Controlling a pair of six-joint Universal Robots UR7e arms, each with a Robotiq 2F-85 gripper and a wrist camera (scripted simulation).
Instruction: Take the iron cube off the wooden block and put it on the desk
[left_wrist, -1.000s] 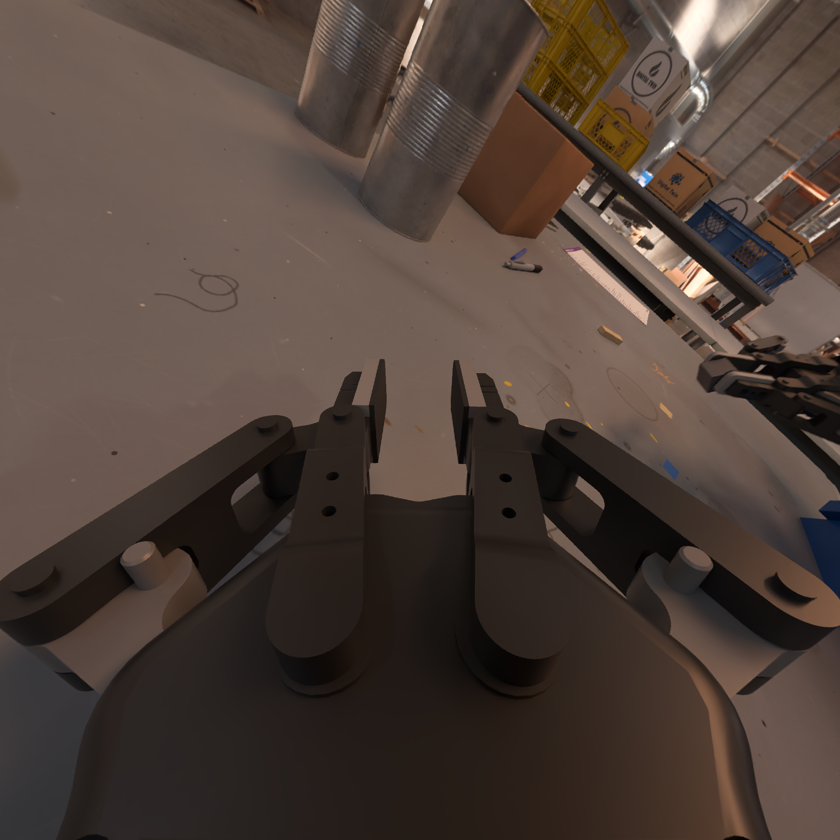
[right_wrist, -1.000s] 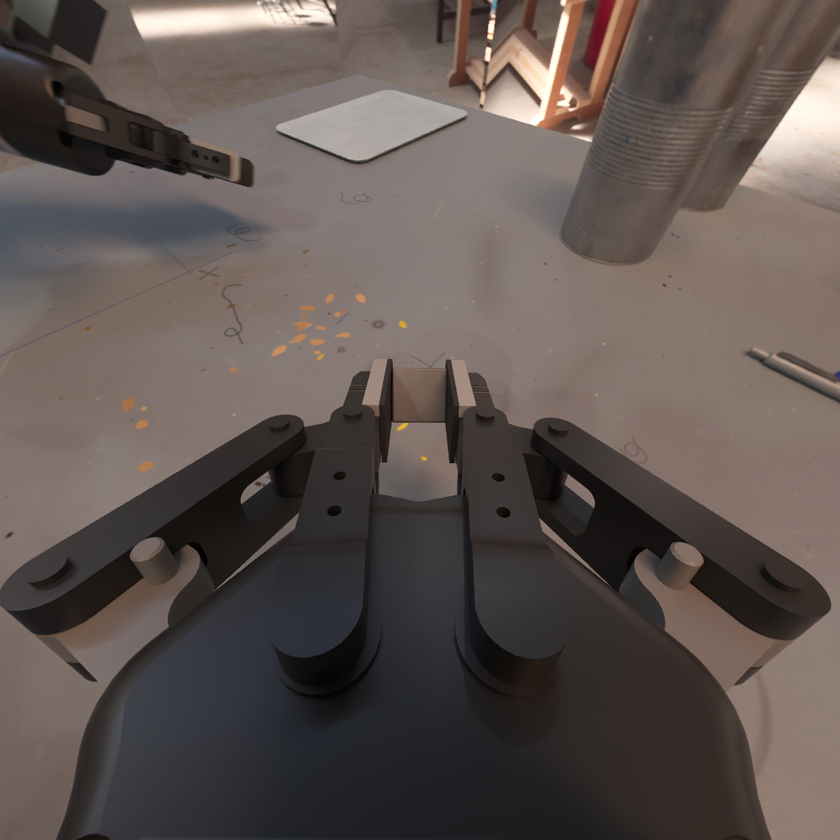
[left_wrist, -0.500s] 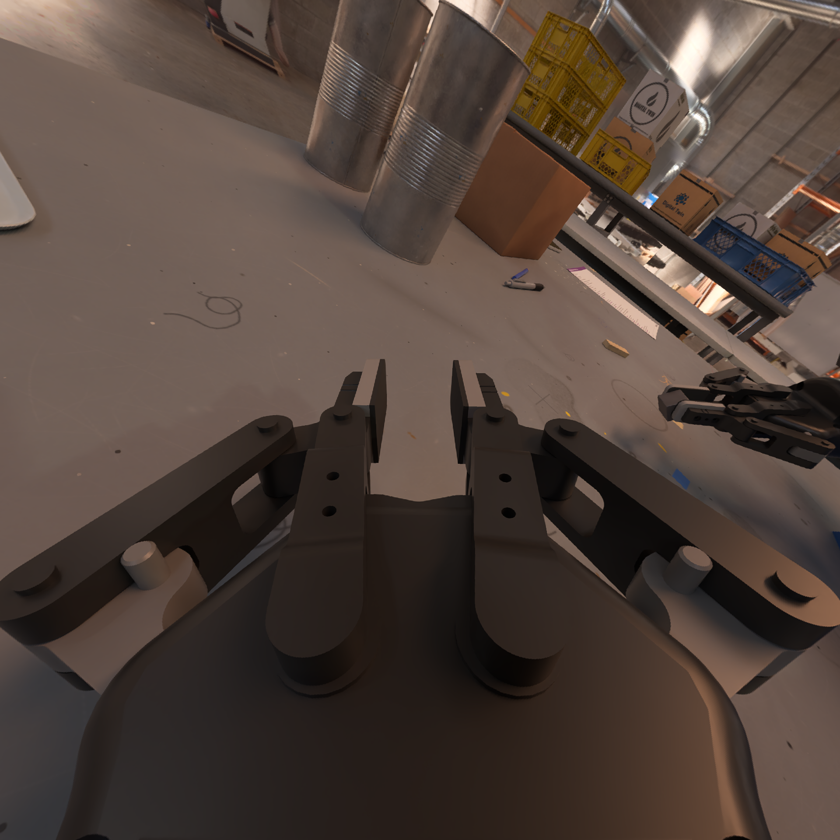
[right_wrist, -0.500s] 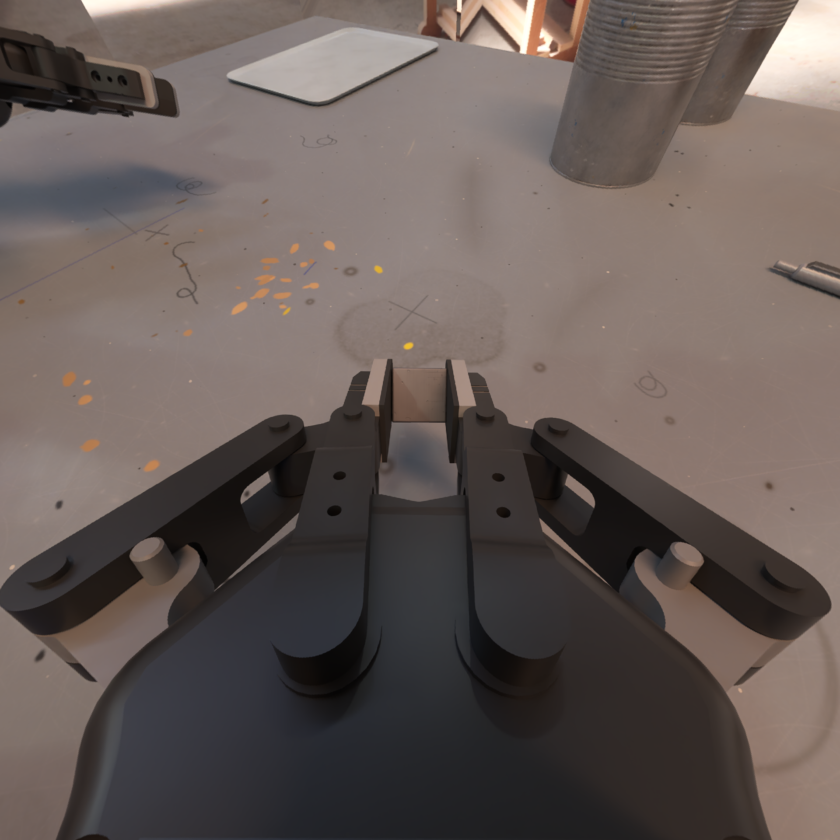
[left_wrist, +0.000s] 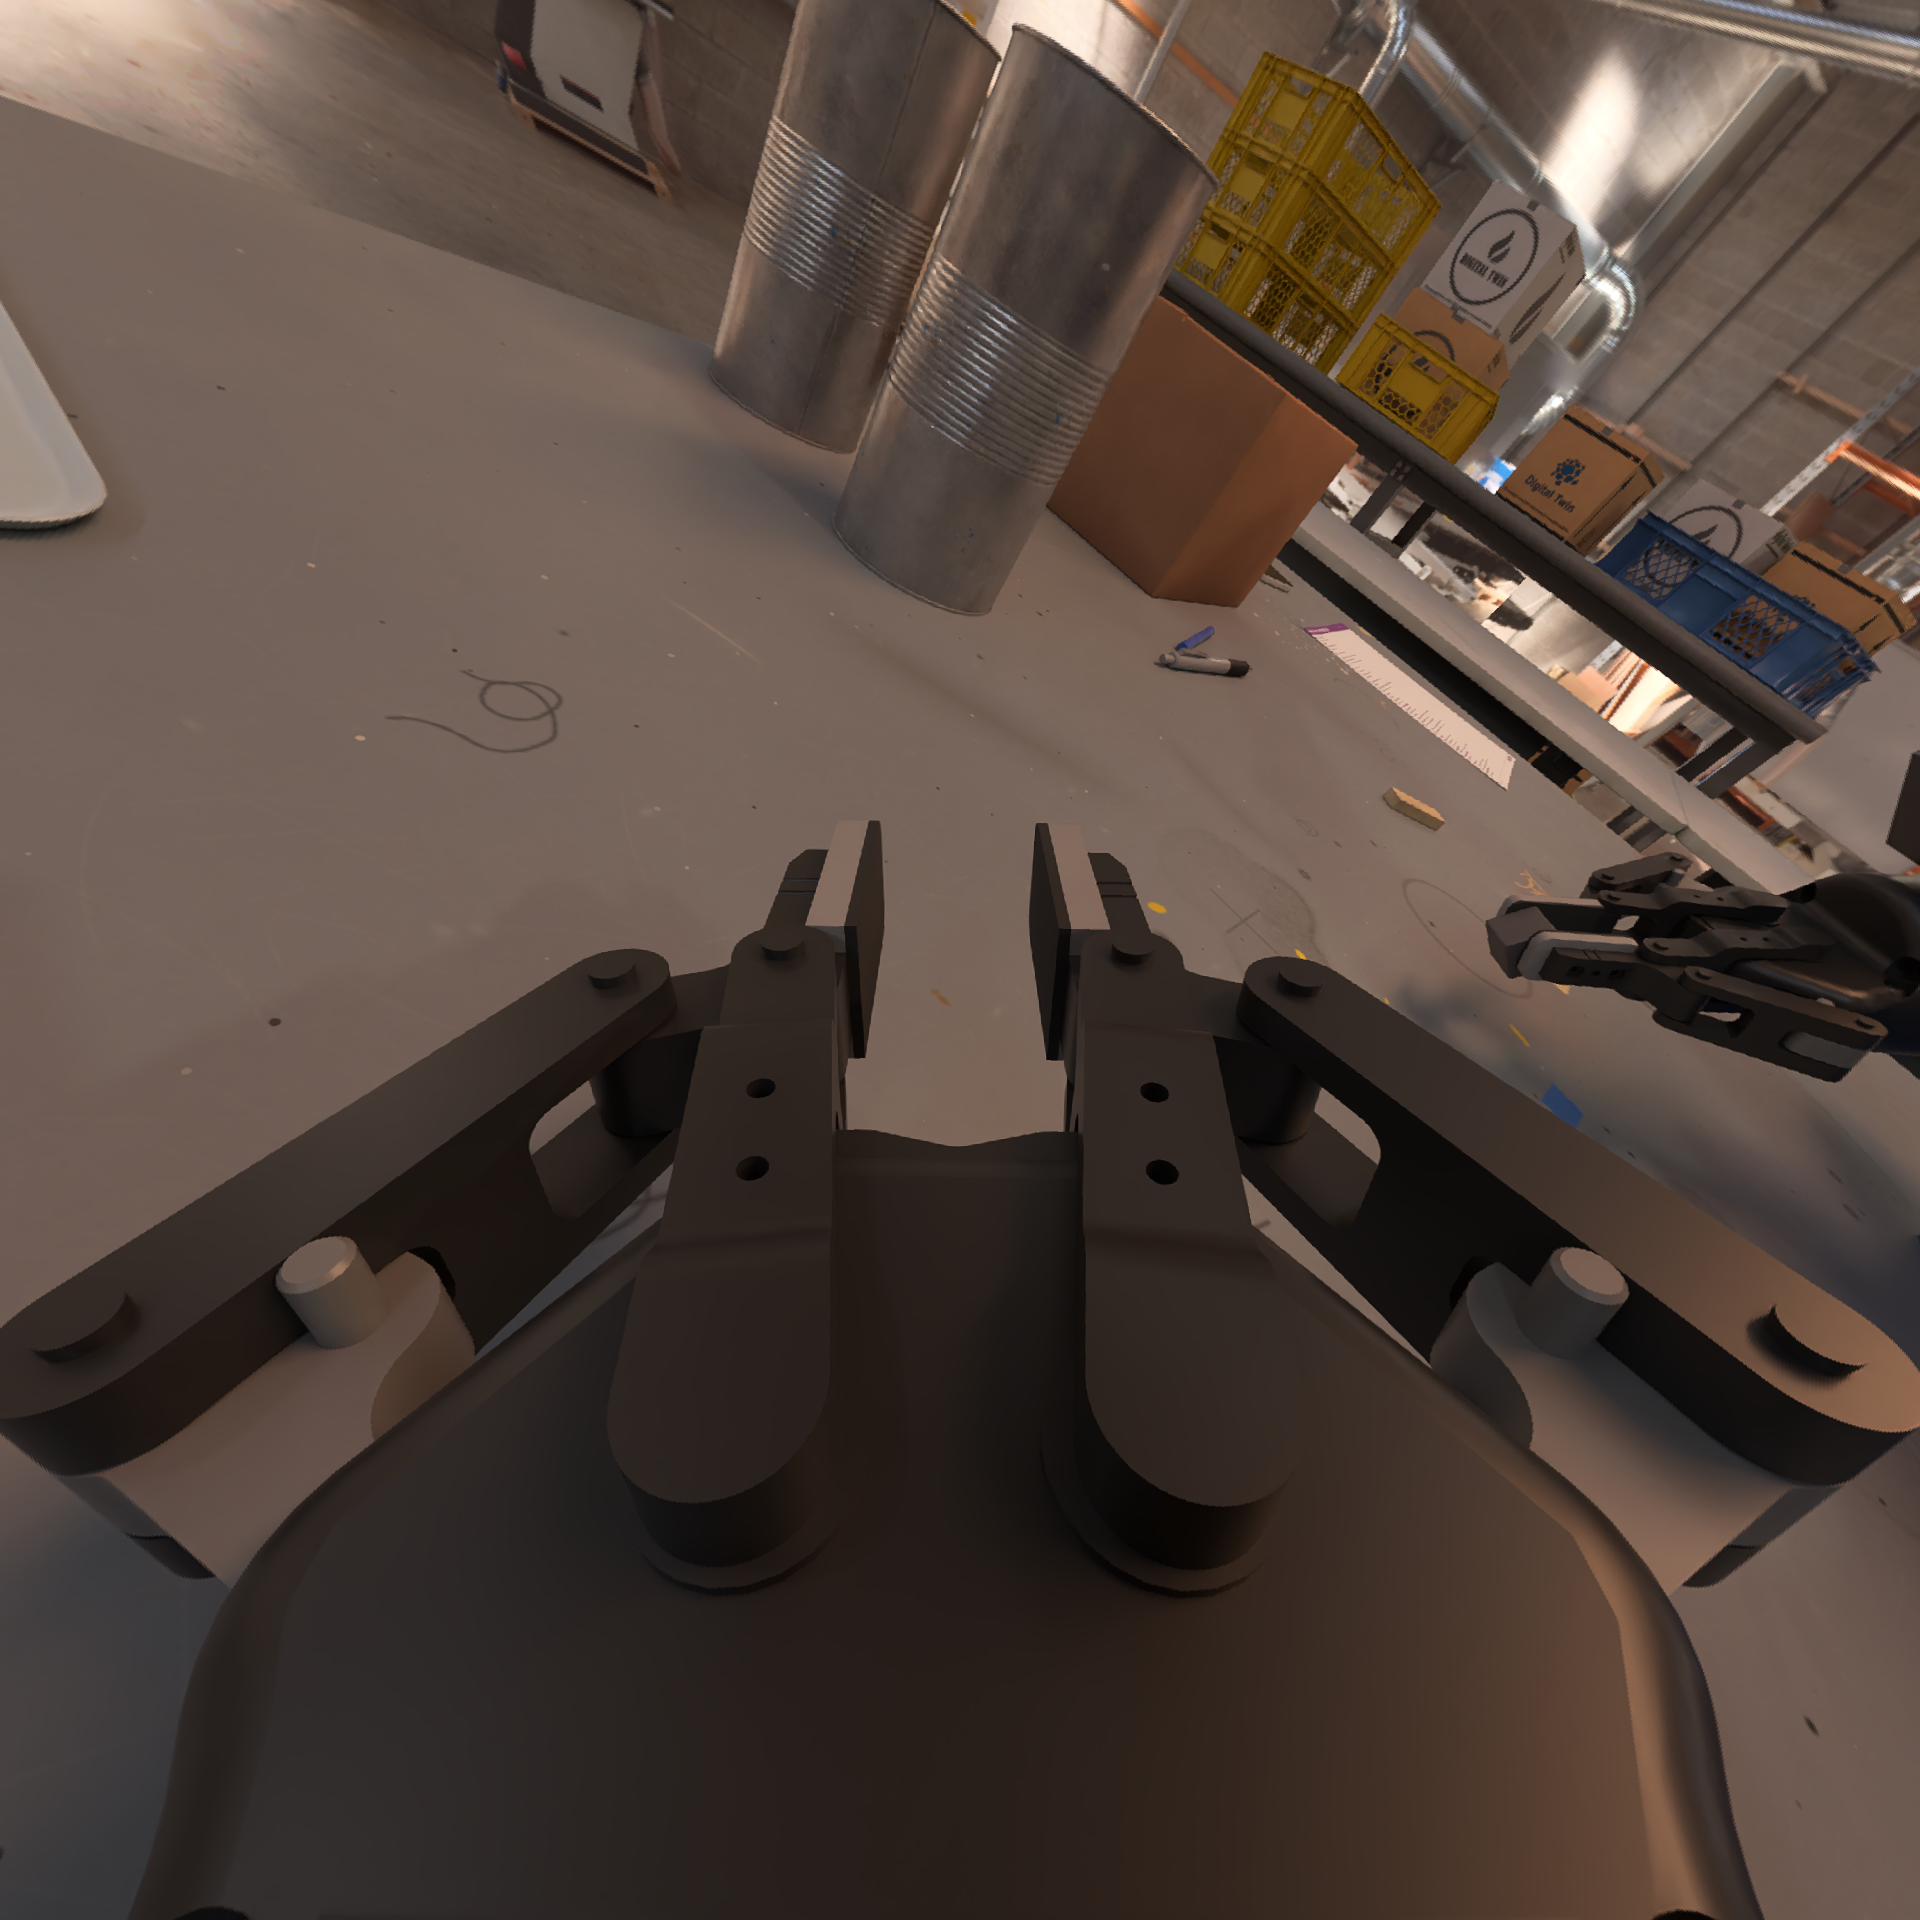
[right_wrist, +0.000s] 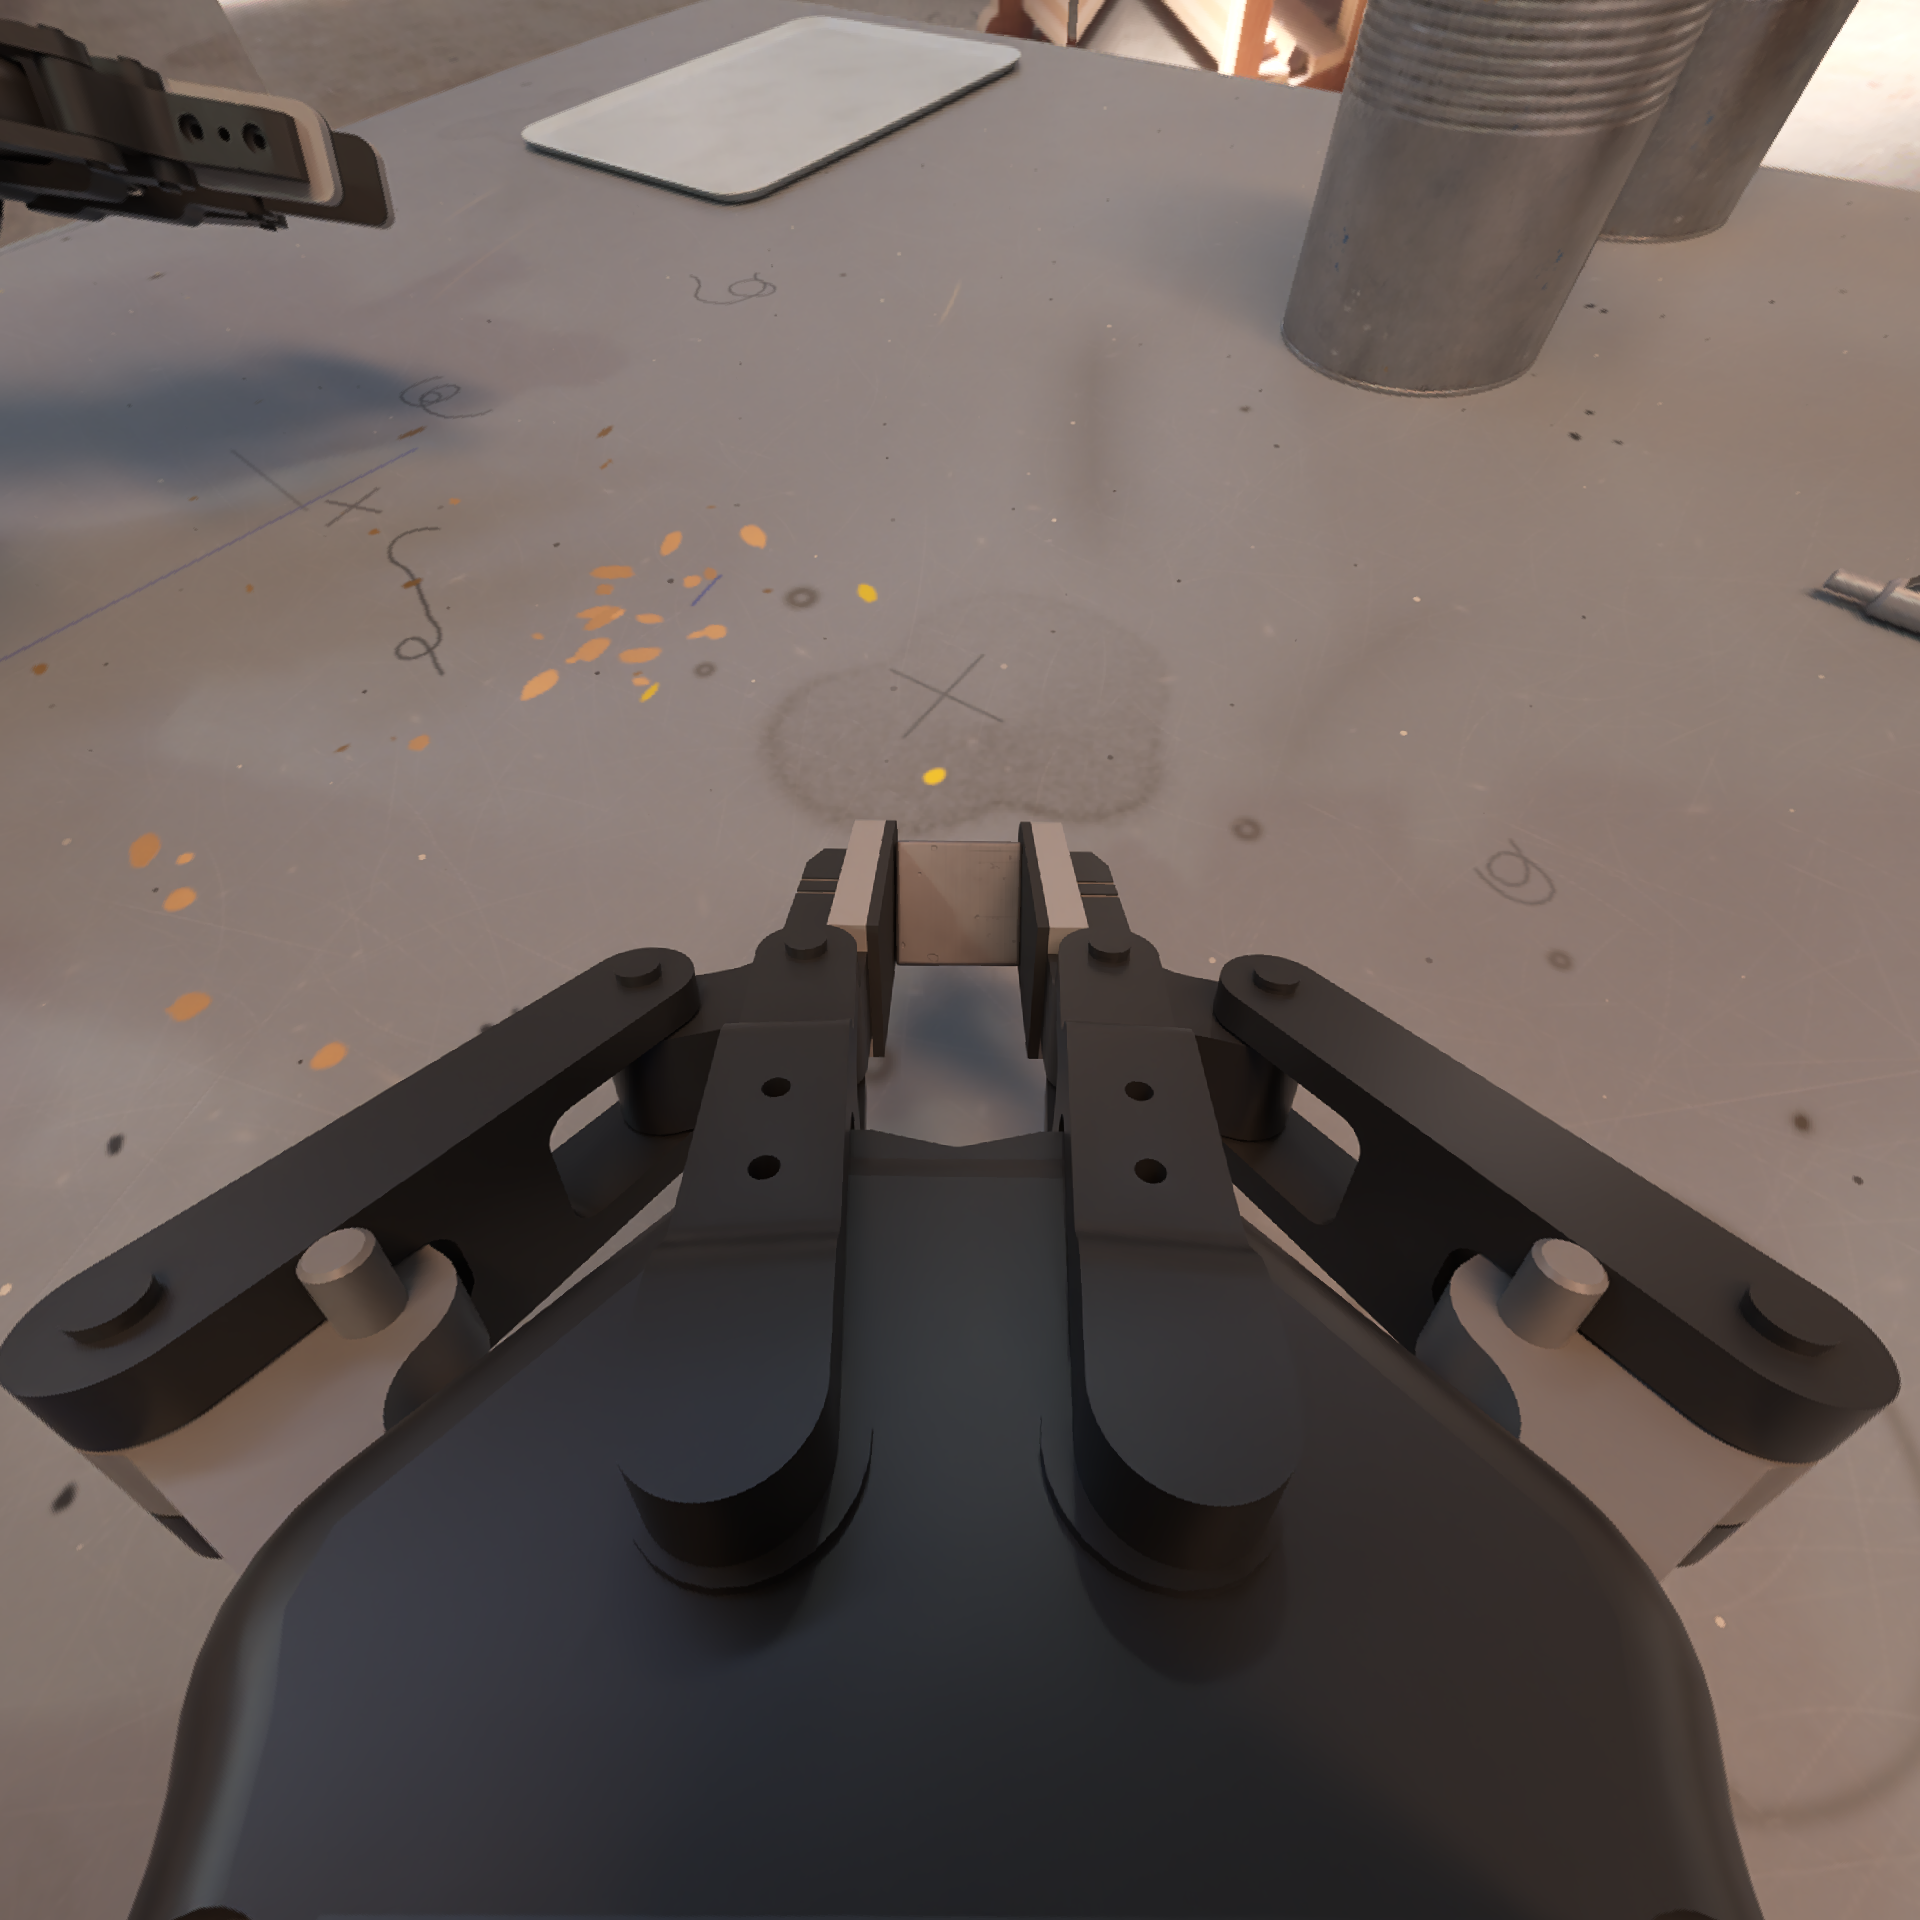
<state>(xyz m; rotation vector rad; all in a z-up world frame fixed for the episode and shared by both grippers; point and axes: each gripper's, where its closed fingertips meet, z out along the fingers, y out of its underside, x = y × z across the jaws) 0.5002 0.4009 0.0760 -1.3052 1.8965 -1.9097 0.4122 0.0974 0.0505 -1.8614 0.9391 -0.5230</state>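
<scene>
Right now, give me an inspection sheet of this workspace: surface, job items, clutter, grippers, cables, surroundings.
Surface: grey desk, scuffed, with orange paint flecks and pen scribbles.
Job's things: iron cube clamped between the right gripper's pads, above the desk; wooden block not identified.
Clutter: two metal cylinders, cardboard box, markers, ruler, small wood piece, grey tray.
Grippers: left gripper open, empty; right gripper shut on the cube.
Cables: nothing seen.
Surroundings: shelf with yellow crates and blue crate.

Pale grey iron cube (right_wrist: 956, 902), orange-flecked grey desk (right_wrist: 1351, 644)
</scene>
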